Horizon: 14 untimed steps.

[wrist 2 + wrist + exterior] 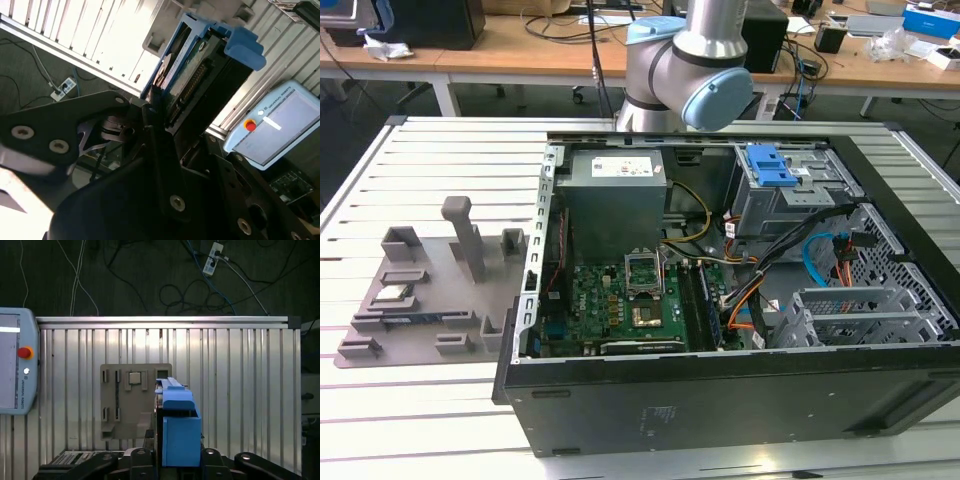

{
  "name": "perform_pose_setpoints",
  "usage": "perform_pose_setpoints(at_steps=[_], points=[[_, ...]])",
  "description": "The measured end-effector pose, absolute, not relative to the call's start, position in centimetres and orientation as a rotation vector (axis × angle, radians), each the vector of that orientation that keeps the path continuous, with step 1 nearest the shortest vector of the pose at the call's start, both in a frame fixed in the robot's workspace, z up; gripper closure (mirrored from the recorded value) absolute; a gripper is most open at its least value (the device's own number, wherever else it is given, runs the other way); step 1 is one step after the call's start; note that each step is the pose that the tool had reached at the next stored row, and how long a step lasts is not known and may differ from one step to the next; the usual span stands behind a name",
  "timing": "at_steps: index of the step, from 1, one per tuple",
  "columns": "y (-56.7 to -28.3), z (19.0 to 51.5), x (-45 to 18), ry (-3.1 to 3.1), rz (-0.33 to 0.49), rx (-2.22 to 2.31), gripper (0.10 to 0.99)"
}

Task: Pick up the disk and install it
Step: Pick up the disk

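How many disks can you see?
1. The blue-framed disk is gripped by the claw over the slatted table, seen in both wrist views. More may be hidden in the metal cages inside the computer case.

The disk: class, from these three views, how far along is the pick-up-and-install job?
Done: the disk is picked up, held clear above the grey tray. In hand: the gripper is shut on it, blue bracket end outward. Left: installing; the disk is not yet inside the open computer case.
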State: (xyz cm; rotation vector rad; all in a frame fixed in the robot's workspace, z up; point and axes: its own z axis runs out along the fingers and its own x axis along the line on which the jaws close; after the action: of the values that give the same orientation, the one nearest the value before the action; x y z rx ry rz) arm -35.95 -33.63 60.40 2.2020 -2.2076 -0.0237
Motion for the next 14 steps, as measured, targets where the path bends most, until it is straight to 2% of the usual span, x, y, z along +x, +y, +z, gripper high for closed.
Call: perform_pose_setpoints(at_steps=[14], points=[[-33.6, 65.0, -35.9, -2.208, -0.025, 2.202, 0.725]])
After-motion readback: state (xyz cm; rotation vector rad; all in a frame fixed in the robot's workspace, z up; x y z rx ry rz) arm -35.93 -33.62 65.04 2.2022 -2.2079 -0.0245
